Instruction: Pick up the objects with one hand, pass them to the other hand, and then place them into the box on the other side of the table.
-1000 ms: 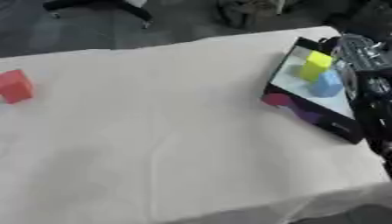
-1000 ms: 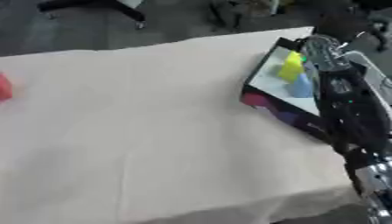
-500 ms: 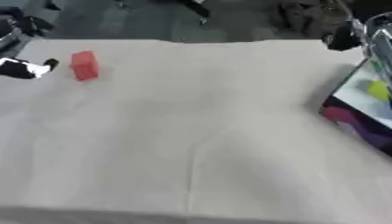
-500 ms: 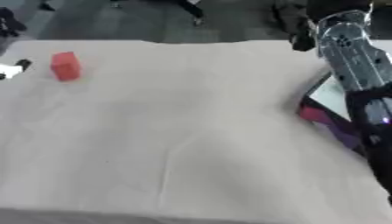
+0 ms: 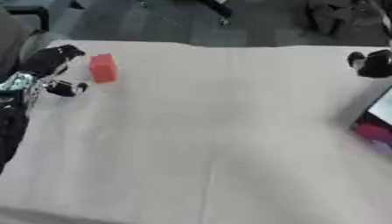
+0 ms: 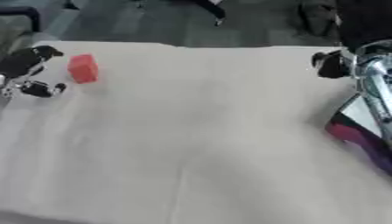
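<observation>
Flanking red block [image 5: 103, 68], left robot hand [image 5: 47, 70], box [image 6: 358, 131] far right

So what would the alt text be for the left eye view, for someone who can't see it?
A small red block stands on a table covered with a pale cloth, near the far left, with the robot's black left hand open just beside it and not touching it. The right hand shows at the right edge, above a corner of the box.
</observation>
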`<state>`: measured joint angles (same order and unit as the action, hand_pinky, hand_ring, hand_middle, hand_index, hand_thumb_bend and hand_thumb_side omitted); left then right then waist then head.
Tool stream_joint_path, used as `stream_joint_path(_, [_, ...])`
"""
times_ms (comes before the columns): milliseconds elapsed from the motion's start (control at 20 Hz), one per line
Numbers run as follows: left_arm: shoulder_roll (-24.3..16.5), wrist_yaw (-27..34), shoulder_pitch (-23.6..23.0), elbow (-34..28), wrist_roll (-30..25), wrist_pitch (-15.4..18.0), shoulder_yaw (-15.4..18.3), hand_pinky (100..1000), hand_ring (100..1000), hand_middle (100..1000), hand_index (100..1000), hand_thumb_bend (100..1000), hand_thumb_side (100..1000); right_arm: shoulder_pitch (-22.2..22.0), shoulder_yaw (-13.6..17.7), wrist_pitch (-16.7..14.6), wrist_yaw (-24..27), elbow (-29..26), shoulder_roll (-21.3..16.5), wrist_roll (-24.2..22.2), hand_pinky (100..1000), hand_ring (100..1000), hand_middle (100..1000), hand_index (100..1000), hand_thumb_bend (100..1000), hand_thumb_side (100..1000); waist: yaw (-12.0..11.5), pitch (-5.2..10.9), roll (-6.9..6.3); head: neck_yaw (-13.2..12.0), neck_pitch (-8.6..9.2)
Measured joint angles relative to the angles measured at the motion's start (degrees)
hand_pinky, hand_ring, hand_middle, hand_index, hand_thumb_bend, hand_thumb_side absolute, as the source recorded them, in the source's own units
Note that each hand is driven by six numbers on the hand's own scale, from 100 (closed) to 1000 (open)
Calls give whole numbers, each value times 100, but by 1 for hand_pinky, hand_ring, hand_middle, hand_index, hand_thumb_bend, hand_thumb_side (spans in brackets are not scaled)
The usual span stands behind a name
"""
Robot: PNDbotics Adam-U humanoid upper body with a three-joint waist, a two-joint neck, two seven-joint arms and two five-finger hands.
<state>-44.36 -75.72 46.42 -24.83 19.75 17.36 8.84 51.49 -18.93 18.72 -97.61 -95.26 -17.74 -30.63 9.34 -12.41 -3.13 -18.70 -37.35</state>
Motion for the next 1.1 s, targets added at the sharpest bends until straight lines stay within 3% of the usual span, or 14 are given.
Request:
stream_joint_path(200, [-57,423,0,182,202,12,-1,784,771,816,885,178,217,-64,56,197,80,-11,-18,128,878,839,846,975,489,335,67,-112,-26,-96,102])
stream_joint_path(450, [-57,1011,46,156,41,343,-7,795,781,826,887,116,393,-67,104,372,167,-12,-21,232,868,837,843,977,489,333,122,-225,-28,-147,139])
stream_joint_path(550, [-57,1136,74,89,-75,471,-7,796,783,828,888,129,390,-79,124,427,196,-12,-24,265,865,836,842,978,489,335,146,-269,-30,-161,167])
stream_joint_path(600, [-57,1175,88,56,-124,517,-7,797,785,831,889,181,358,-82,125,450,211,-12,-24,280,863,835,842,979,478,339,161,-287,-30,-168,174])
stream_joint_path(650, [-57,1188,99,21,-165,544,-7,797,786,831,889,158,369,-83,126,478,227,-12,-24,294,863,835,842,979,477,339,178,-304,-31,-178,176])
stream_joint_path(800, [-57,1161,104,-30,-222,543,-7,793,783,826,886,232,227,-86,142,559,297,-12,-34,338,854,833,839,981,453,348,241,-366,-33,-195,185])
stream_joint_path(850, [-57,1118,104,-34,-226,526,-8,788,776,818,881,293,196,-89,152,589,325,-12,-43,354,851,833,838,982,444,351,263,-390,-33,-201,198])
stream_joint_path(950, [-56,1008,104,-42,-193,467,-8,777,759,797,863,230,232,-99,158,649,382,-12,-64,387,850,832,838,982,438,355,290,-414,-34,-210,222])
stream_joint_path(1100, [-63,903,113,-49,-36,339,-5,704,605,620,729,141,205,-108,159,724,464,-11,-66,438,845,831,835,984,423,355,333,-428,-38,-218,229])
